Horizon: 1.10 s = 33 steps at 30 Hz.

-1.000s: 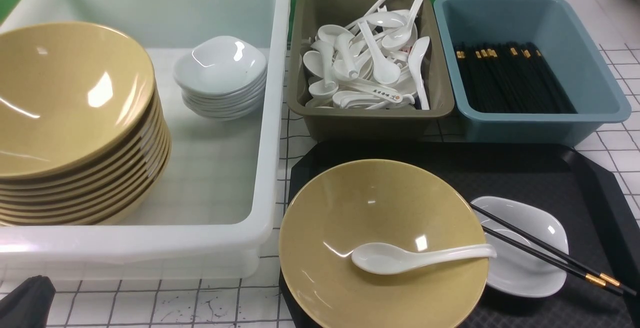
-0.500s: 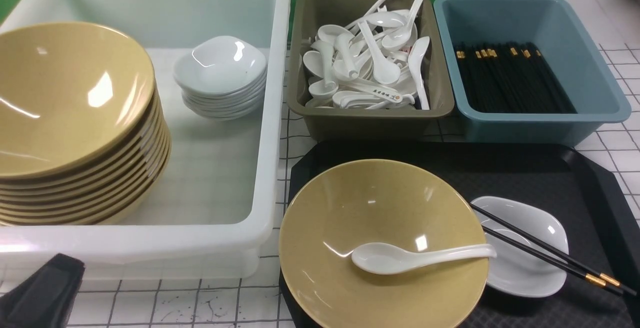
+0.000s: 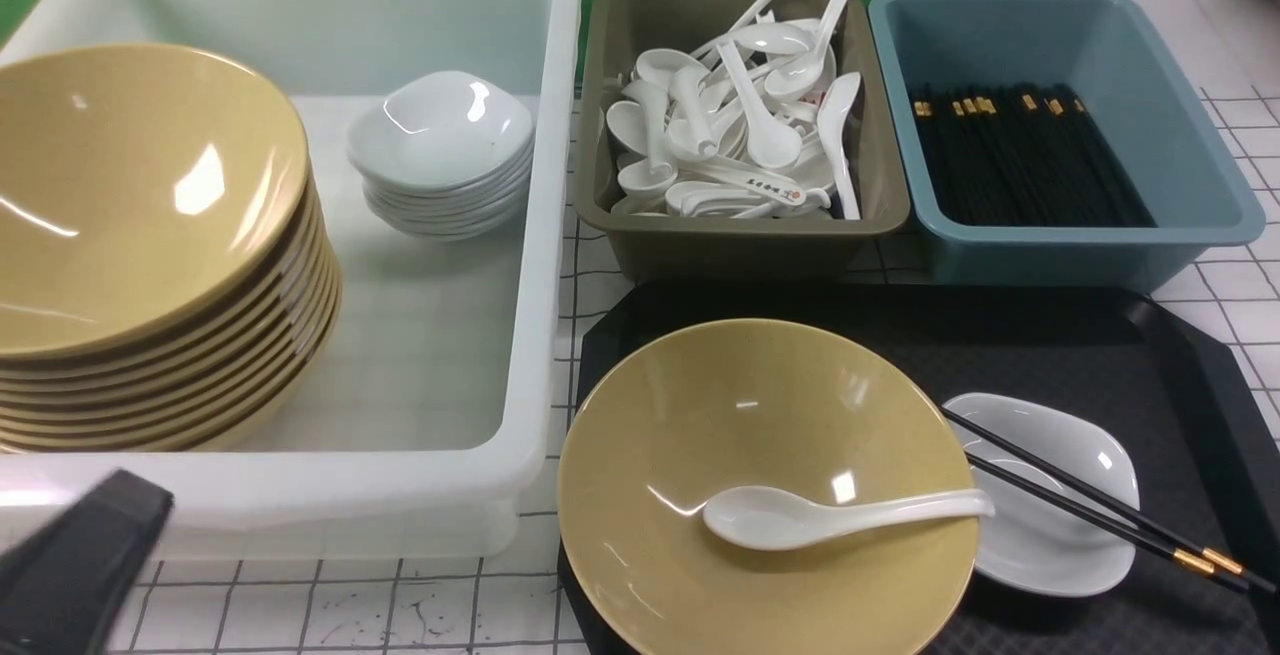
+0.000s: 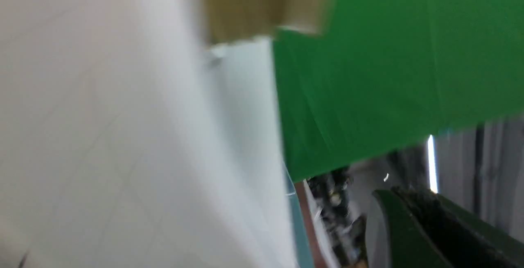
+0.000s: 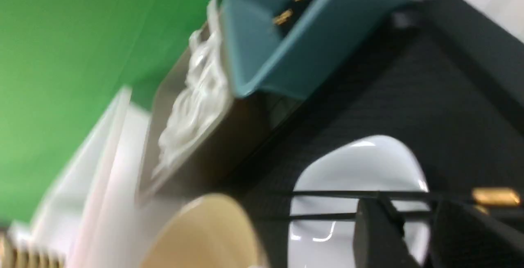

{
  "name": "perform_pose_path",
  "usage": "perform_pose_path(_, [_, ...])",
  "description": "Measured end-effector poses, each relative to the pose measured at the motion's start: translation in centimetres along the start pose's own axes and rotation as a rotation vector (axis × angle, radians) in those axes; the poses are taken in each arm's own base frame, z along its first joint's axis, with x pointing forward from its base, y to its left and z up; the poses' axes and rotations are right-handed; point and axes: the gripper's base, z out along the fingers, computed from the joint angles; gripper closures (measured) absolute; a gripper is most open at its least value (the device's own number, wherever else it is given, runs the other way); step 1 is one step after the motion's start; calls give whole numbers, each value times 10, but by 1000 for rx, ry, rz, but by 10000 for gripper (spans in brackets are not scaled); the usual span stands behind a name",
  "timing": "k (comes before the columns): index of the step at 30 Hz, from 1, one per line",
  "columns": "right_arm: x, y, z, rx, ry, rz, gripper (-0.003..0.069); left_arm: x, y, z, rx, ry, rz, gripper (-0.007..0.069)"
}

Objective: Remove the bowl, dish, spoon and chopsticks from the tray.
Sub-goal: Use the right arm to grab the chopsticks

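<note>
- Two sets of fingers to log: left fingers [image 3: 75, 565] closed, raised over the near left of the surface [image 3: 400, 605], in front of the white tub [image 3: 545, 235].
- bowl [image 3: 700, 415] sits on the left end of the tray [image 3: 1050, 335], with the spoon [image 3: 800, 517] lying inside it.
- dish [image 3: 1050, 545] just right of the bowl, chopsticks [image 3: 1080, 505] laid across it.
- right fingers [image 5: 380, 235] parted, gripping nothing, on the near side of the dish and chopsticks; you only see them in the right wrist view.

One spoon handle [image 3: 768, 187] in the brown bin [image 3: 598, 135] bears the only print: a row of small dark characters and an orange mark, too small to read.
</note>
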Motion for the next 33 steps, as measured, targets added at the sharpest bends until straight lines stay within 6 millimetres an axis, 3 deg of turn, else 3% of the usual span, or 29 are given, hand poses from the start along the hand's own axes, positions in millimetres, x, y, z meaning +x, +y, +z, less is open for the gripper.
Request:
perform_pose_path(1, [-9, 13, -7, -22, 18, -113, 443, -6, -23, -5, 54, 6, 164, 631])
perform_pose_path(3, [-25, 35, -14, -22, 93, -278, 500, -13, -49, -10, 73, 57, 385, 631])
perform_pose_path(7, [-50, 64, -12, 7, 231, -517, 601, -21, -70, -2, -5, 204, 573, 631])
perform_pose_path(8, [-65, 79, -5, 19, 326, -644, 620, -29, -77, 8, -101, 325, 687, 631])
perform_pose_path(13, [-97, 117, 26, 5, 595, -857, 623, -53, -90, 37, -308, 629, 857, 631])
perform_pose_path(16, [-107, 128, 50, 8, 766, -913, 623, -64, -99, 54, -334, 747, 946, 631])
perform_pose_path(21, [-108, 130, 83, -6, 926, -964, 620, -60, -112, 79, -224, 895, 1037, 631])
perform_pose_path(23, [-98, 127, 107, -44, 1032, -1059, 602, -49, -120, 100, -142, 999, 1066, 631])
perform_pose_path(27, [-83, 119, 131, -66, 1161, -1175, 533, -30, -129, 125, -57, 1108, 1087, 631])
perform_pose_path(33, [-59, 97, 182, -92, 1262, -1299, 247, 8, -132, 151, 43, 1234, 1109, 631])
